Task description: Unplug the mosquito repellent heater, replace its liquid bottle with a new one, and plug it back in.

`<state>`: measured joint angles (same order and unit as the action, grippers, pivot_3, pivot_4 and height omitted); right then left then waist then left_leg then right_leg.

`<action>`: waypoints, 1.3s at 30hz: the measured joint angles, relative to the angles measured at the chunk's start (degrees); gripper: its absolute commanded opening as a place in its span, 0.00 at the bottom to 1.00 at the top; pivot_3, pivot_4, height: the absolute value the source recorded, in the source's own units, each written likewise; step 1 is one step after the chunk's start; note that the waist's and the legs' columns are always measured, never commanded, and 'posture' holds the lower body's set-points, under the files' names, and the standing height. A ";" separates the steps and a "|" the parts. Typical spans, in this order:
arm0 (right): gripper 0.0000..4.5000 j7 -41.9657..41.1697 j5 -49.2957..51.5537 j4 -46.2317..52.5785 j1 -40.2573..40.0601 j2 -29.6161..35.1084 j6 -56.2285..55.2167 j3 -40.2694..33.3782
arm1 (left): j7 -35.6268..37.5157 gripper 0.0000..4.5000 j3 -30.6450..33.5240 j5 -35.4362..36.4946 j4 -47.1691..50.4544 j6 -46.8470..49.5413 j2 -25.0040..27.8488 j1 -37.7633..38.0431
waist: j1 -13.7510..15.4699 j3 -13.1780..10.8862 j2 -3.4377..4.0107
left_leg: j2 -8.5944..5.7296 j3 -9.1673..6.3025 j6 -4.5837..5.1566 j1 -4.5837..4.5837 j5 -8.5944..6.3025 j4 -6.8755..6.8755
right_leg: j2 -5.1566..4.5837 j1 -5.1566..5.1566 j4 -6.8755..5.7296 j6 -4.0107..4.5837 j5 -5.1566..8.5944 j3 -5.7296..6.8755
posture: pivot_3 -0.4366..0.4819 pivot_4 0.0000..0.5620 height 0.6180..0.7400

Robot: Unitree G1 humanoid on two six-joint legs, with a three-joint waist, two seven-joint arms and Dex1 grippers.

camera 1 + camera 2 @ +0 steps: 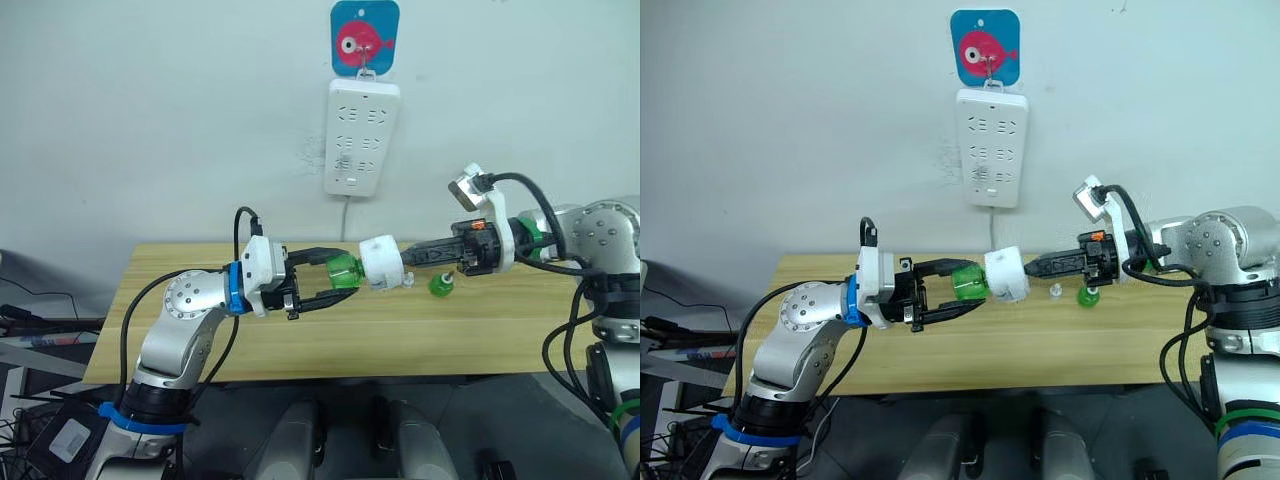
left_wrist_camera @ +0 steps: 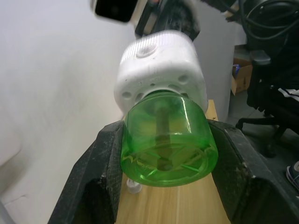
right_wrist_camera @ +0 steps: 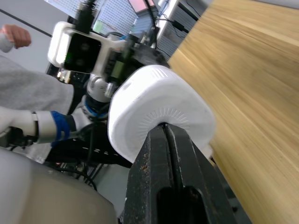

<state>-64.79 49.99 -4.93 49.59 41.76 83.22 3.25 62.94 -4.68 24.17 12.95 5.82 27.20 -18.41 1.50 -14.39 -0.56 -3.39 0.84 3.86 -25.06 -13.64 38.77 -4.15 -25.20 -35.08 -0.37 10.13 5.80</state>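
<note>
Landmark: mosquito repellent heater (image 1: 381, 262), held in mid-air above the desk (image 1: 300, 340). Left of it, the left pincer (image 1: 335, 283) clamps the green bottle (image 1: 343, 271), blocking that side. Right of it, the shut right pincer (image 1: 412, 258) touches it, blocking approach there. Below-right on the desk: 2 obstacles, a small white cap (image 1: 1055, 291) & a green bottle on desk (image 1: 441, 286). Above it: power strip (image 1: 361, 137) on wall, w/ open air between. Desk surface below-left is bare.

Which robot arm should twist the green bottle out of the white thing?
Probably the left. Its end effector already has a finger on each side of the green bottle, while the right end effector is shut and only touches the mosquito repellent heater.
</note>
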 measured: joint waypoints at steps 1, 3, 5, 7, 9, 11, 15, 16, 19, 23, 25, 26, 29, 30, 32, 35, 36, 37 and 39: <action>0.01 -0.41 -1.40 -1.49 0.30 0.34 -1.45 0.83 | 0.00 0.50 -0.01 0.04 0.02 -0.01 -0.11 -0.21 | 0.00 0.00 0.00 | 0.00 0.00 0.00 0.00 0.00 0.00 | 0.00 0.00 0.00 0.00 0.00 0.00 | 0.50 0.40 1.00; 0.01 -0.48 -4.01 -5.05 0.78 0.37 -4.40 2.38 | -0.01 0.50 -0.06 0.23 0.28 -0.06 -0.49 -0.82 | 0.00 0.00 0.00 | 0.00 0.01 0.00 0.00 0.00 0.02 | 0.00 0.02 0.00 0.00 0.00 0.00 | 0.50 0.40 1.00; 0.01 0.04 -6.29 -8.07 1.02 -1.20 -6.96 3.07 | 0.05 0.50 -0.24 0.45 0.99 -0.11 -0.61 -1.21 | 0.00 0.00 0.00 | 0.00 0.02 0.00 0.01 0.00 0.03 | 0.00 0.02 0.00 0.00 0.00 -0.01 | 0.50 0.40 1.00; 0.01 1.44 -8.76 -11.00 1.09 -3.63 -9.77 3.37 | 0.02 0.50 -0.47 0.53 1.19 -0.12 -0.64 -1.58 | -0.01 0.00 0.00 | 0.01 0.02 -0.01 0.00 0.01 0.02 | 0.01 0.01 -0.01 0.07 -0.04 -0.01 | 0.50 0.41 1.00; 0.01 2.68 -10.19 -12.08 1.05 -5.80 -10.88 3.71 | 0.01 0.50 -0.67 0.53 1.22 -0.11 -0.66 -1.58 | -0.04 0.00 0.00 | 0.01 0.03 -0.01 0.00 0.01 0.00 | 0.01 -0.02 -0.02 0.24 -0.14 0.00 | 0.50 0.41 1.00; 0.01 2.83 -10.38 -11.05 0.81 -6.98 -10.72 4.00 | -0.06 0.50 -0.72 0.53 1.23 -0.10 -0.67 -1.62 | -0.02 0.00 0.00 | 0.01 0.02 -0.02 0.00 0.01 0.00 | 0.02 -0.01 -0.02 0.24 -0.15 0.00 | 0.51 0.41 1.00; 0.01 2.82 -7.60 -3.76 -1.99 -7.36 -6.94 3.78 | -0.65 0.50 -0.66 0.54 1.25 -0.03 -0.54 -1.59 | 0.16 0.00 0.00 | -0.01 -0.05 -0.01 0.00 0.00 0.01 | 0.01 0.04 -0.01 0.23 -0.14 0.02 | 0.51 0.42 1.00; 0.01 2.83 -6.09 -1.07 -3.42 -7.30 -5.18 3.50 | -0.99 0.50 -0.69 0.55 1.25 -0.02 -0.55 -1.63 | 0.23 0.00 0.00 | -0.02 -0.05 -0.01 -0.01 0.00 0.01 | 0.01 0.03 -0.01 0.23 -0.14 0.01 | 0.51 0.42 1.00; 0.01 2.51 -0.67 7.62 -7.03 -5.80 0.37 2.43 | -1.75 0.50 -0.54 -0.42 0.37 -0.82 -0.36 -1.78 | 0.27 -0.01 0.01 | -0.01 -0.07 0.00 -0.01 0.00 0.01 | 0.01 0.03 -0.01 0.17 -0.10 0.01 | 0.51 0.42 1.00; 0.01 3.57 5.44 14.10 -7.84 -4.68 5.94 -1.84 | -2.23 0.50 -0.57 -1.79 -0.56 -2.73 -0.32 -1.82 | 0.14 -0.01 0.01 | 0.00 -0.08 -0.03 0.02 0.01 0.02 | 0.01 0.04 -0.01 -0.01 0.00 0.03 | 0.50 0.42 1.00; 0.01 4.97 8.44 14.20 -6.45 -4.68 8.19 -3.70 | -2.17 0.50 -0.59 -1.91 -0.58 -3.03 -0.27 -1.71 | 0.03 -0.01 0.01 | 0.00 -0.07 -0.03 0.02 0.01 0.03 | 0.01 0.04 -0.01 -0.01 0.00 0.01 | 0.50 0.42 1.00; 0.01 5.71 9.77 14.15 -5.48 -4.67 8.71 -4.32 | -2.11 0.50 -0.63 -1.96 -0.58 -3.22 -0.26 -1.63 | -0.01 -0.01 0.01 | 0.00 -0.07 -0.03 0.02 0.01 0.03 | 0.01 0.03 -0.01 -0.01 0.00 0.01 | 0.49 0.42 1.00; 0.01 9.09 12.11 12.99 -1.12 -5.95 8.82 -5.95 | -1.92 0.50 -0.87 -1.99 -0.82 -3.83 -0.22 -1.45 | -0.12 -0.01 0.01 | 0.00 -0.05 -0.03 0.02 0.01 0.01 | 0.01 0.01 -0.01 0.00 0.00 0.01 | 0.48 0.42 1.00; 0.01 10.12 12.10 12.28 0.28 -6.87 8.82 -6.53 | -1.80 0.50 -1.06 -1.99 -1.08 -3.87 -0.24 -1.50 | -0.12 -0.01 0.01 | 0.01 -0.05 -0.03 0.02 0.01 0.00 | 0.01 0.00 -0.01 0.00 -0.01 0.02 | 0.48 0.42 1.00; 0.01 12.26 11.97 9.98 3.38 -8.73 8.79 -7.00 | -1.48 0.50 -1.44 -2.01 -1.86 -3.89 -0.27 -1.52 | -0.11 -0.01 0.01 | 0.00 -0.05 -0.02 0.02 0.01 0.00 | 0.01 0.00 -0.01 0.23 -0.15 0.02 | 0.47 0.42 1.00; 0.01 13.57 9.65 5.54 7.42 -10.15 6.04 -6.34 | -1.00 0.50 -1.85 -2.01 -2.24 -3.91 -0.22 -1.69 | -0.14 -0.01 0.01 | -0.01 -0.03 -0.01 0.01 0.01 0.01 | 0.01 0.01 -0.01 0.24 -0.15 -0.01 | 0.47 0.42 1.00; 0.01 14.28 7.83 3.87 8.75 -10.85 3.80 -5.96 | -0.93 0.50 -1.86 -2.00 -2.26 -3.97 -0.20 -1.73 | -0.15 -0.01 0.01 | -0.01 -0.02 -0.01 0.01 0.01 0.01 | 0.01 0.01 -0.01 0.23 -0.15 -0.01 | 0.48 0.41 1.00; 0.01 15.18 5.51 2.15 9.91 -11.51 1.22 -5.05 | -0.89 0.50 -1.93 -2.00 -2.24 -4.02 -0.19 -1.76 | -0.15 0.00 0.01 | -0.02 -0.01 -0.01 0.01 0.01 0.01 | 0.01 0.01 -0.01 0.23 -0.15 -0.01 | 0.48 0.41 1.00; 0.01 16.30 -0.14 -1.39 10.97 -12.52 -5.47 -1.81 | -0.90 0.50 -2.12 -1.99 -2.14 -4.02 -0.20 -1.66 | -0.14 0.00 0.01 | -0.02 -0.02 -0.01 0.02 0.01 0.01 | 0.02 0.02 -0.01 0.21 -0.13 0.01 | 0.48 0.41 1.00</action>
<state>-48.49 49.85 -6.32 60.56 29.23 77.75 1.44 62.04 -6.80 22.18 10.82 1.79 27.00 -20.06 1.36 -14.39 -0.55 -3.41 0.82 3.85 -25.04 -13.63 38.79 -4.13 -25.19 -35.09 -0.16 10.00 5.81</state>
